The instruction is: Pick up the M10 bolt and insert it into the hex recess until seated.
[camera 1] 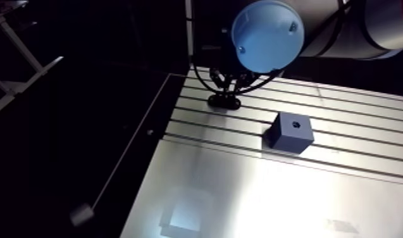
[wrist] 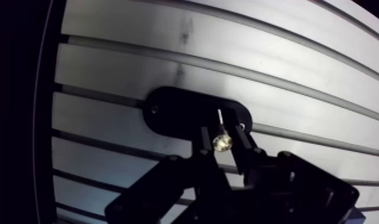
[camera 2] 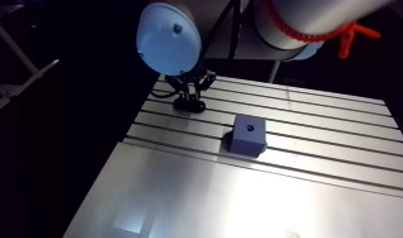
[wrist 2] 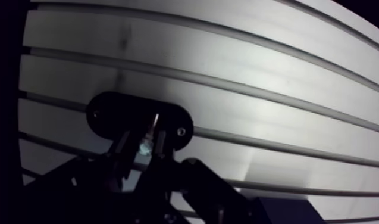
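Closest to the arm camera is the plain smooth stretch of the aluminium table (camera 1: 273,196), pretty glary from the light. A bit further in, where the slots start, there's a dark blue block (camera 1: 291,133) sitting square on the surface, with a small hex recess (camera 1: 295,125) in its top face. Looks unoccupied, just a dark hole.

Further back again, near the table's far left corner, is a black oval holder (wrist: 174,110) lying flat across the slots, well apart from the block. The gripper (wrist: 221,132) is parked right over it. In the wrist view both fingers (wrist: 244,146) are open around the M10 bolt (wrist: 222,142), one on each side of its shiny head, so I'd call that not yet clamped on the bolt. A thin bright sliver of the shank runs from the head toward the holder. Can't really tell if the bolt is touching the holder or hanging just clear of it.
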